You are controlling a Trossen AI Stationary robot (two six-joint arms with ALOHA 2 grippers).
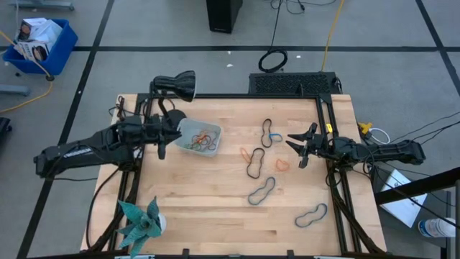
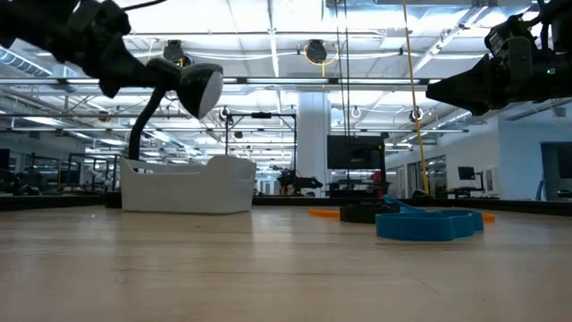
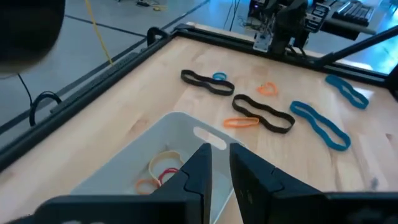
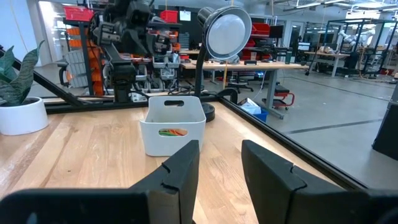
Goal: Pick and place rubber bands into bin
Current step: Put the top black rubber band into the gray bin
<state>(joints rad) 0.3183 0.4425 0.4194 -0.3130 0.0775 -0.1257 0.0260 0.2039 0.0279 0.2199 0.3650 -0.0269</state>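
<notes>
Meanwhile, the left gripper (image 1: 162,141) is being held above the bin (image 1: 213,133), fingers narrowly parted and empty. The right gripper (image 1: 296,146) is being kept at the right, half open, nothing gripped. Several rubber bands (image 1: 261,191) are lying between them on the table (image 1: 215,208). A thin loop could be missed if the fingers are closing too high.

The wooden desk (image 1: 215,208) carried the bin (image 1: 199,137) near its left rear, loose rubber bands (image 1: 261,191) scattered across its right half, a black lamp (image 1: 175,85) at the back and a potted plant (image 1: 141,224) at front left
</notes>
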